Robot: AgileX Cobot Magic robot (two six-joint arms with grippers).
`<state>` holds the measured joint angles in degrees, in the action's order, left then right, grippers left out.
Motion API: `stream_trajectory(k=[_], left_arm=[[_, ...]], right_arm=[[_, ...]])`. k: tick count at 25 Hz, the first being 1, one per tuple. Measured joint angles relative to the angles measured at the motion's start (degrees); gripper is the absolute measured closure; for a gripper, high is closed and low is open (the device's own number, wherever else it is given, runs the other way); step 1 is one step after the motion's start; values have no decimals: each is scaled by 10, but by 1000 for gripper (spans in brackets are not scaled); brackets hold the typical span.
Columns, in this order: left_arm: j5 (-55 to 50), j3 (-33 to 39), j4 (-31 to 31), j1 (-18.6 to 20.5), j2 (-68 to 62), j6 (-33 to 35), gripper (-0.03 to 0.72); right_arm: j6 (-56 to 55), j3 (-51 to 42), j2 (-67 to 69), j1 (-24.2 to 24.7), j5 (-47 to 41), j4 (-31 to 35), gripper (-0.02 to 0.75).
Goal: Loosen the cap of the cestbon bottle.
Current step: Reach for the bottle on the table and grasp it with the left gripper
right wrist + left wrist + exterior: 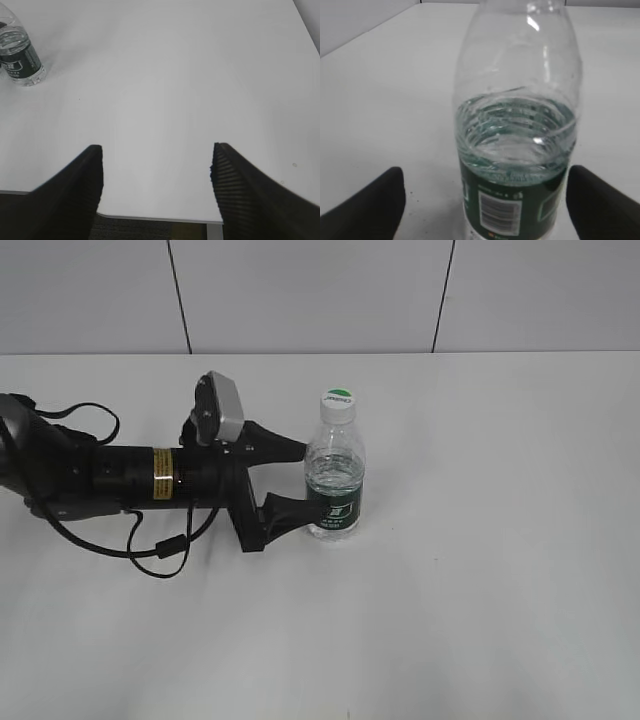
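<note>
Exterior view: stands upright near the middle of the white table (pixel 480 590), the cestbon bottle (pixel 335 475), partly filled, the cap (pixel 338 402) seated on its neck. Reaches in from the left, lying low along the tabletop, the left gripper (pixel 300 480), spread open with one finger on either side of the bottle's lower body, close beside it but contact impossible to confirm. Loops on the table under the arm, a black cable (pixel 150 550). Bare tabletop all around to the right and front; grey wall panels (pixel 320 290) behind the far edge.

Left wrist view: fills the centre, the bottle (pixel 517 145), with dark fingertips (pixel 367 207) low at each side and a gap showing.

Right wrist view: held open over bare table near the front edge, the right gripper (pixel 157 172), gripping nothing; bottle (pixel 20 57) well apart at upper left.
</note>
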<state>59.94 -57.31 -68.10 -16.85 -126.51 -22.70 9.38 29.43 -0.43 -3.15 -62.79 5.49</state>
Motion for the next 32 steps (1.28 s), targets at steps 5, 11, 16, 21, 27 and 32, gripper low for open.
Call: stream_trajectory(k=[5,11,16,21,27,32], left_arm=[[4,0,21,-15,-11,0,95],[5,0,86,-34,-15,0,95],[5,-7,99,-50,-16,0,97],[4,-13,108,-56,-21,0,97],[2,-15,109,-62,-26,0,97],[2,-15,109,-64,-31,0,97]], right_arm=[[0,0,0,0,0,0,222],[0,0,0,0,0,0,222],[0,0,0,0,0,0,222],[0,0,0,0,0,0,222],[0,0,0,0,0,0,222],[0,0,0,0,0,0,222]])
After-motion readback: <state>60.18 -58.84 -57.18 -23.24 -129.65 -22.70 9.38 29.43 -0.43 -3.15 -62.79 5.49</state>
